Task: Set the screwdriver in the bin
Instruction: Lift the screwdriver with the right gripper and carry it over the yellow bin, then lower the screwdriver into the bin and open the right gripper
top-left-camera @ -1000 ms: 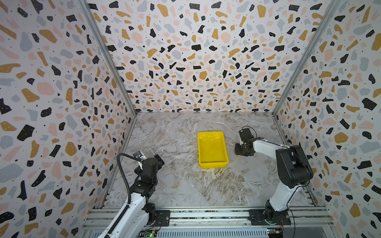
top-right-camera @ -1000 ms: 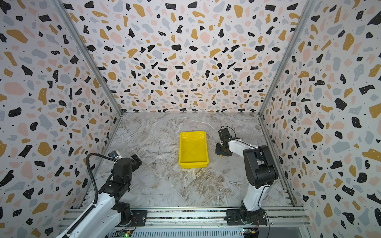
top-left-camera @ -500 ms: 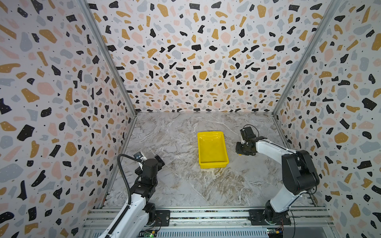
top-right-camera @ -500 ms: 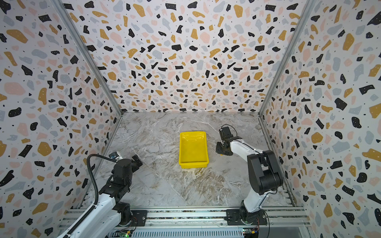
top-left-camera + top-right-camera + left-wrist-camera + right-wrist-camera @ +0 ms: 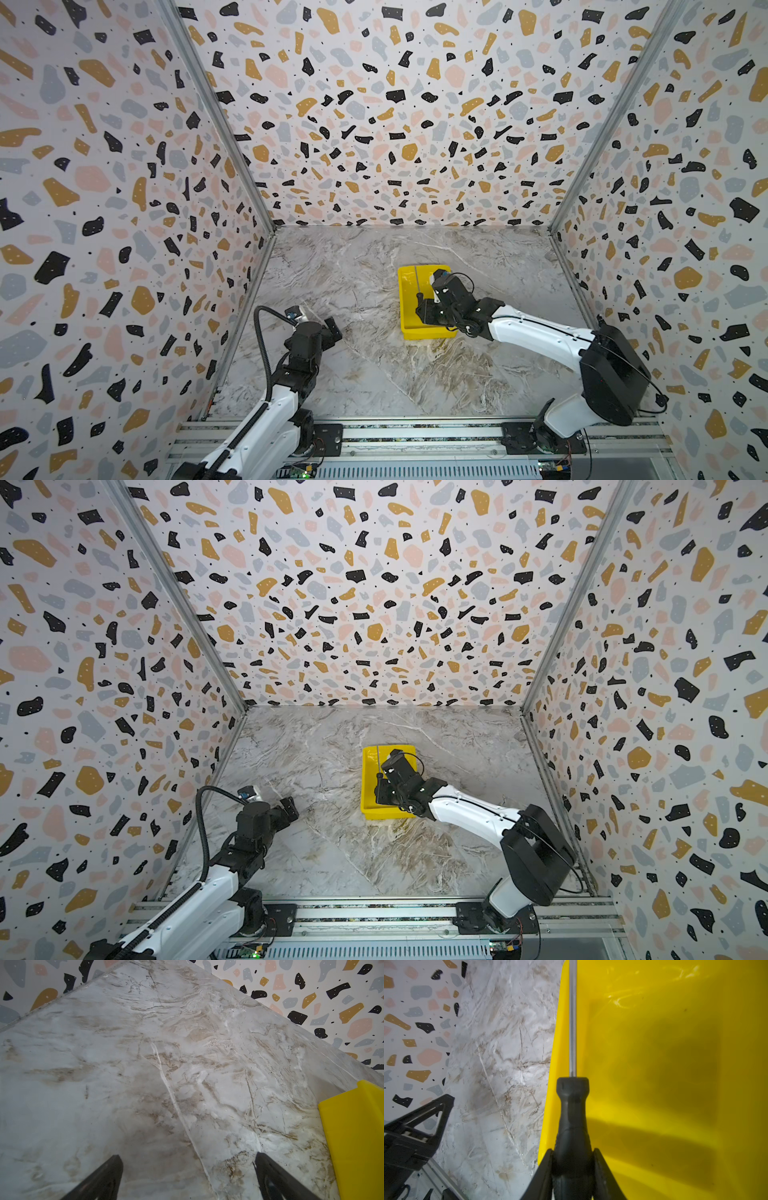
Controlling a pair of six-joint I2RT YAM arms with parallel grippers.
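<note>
The screwdriver [image 5: 572, 1115] has a black handle and a thin metal shaft. My right gripper [image 5: 573, 1153] is shut on the handle. In both top views this gripper [image 5: 422, 308] [image 5: 379, 789] hangs over the near left part of the yellow bin [image 5: 401, 299] [image 5: 365, 781]. The shaft [image 5: 416, 277] points toward the back wall, along the bin's left wall [image 5: 560, 1043] and above its floor. The handle's end is hidden between the fingers. My left gripper [image 5: 187, 1156] [image 5: 332, 328] stands open over bare table, left of the bin [image 5: 353, 1136].
Patterned walls close in the marble table [image 5: 353, 374] on three sides. A metal rail [image 5: 415, 432] carrying both arm bases runs along the front edge. The left arm's gripper [image 5: 415, 1136] shows beside the bin in the right wrist view.
My right arm has lifted from the table right of the bin and swung left, carrying the screwdriver over the bin. The left arm has shifted slightly to the right.
</note>
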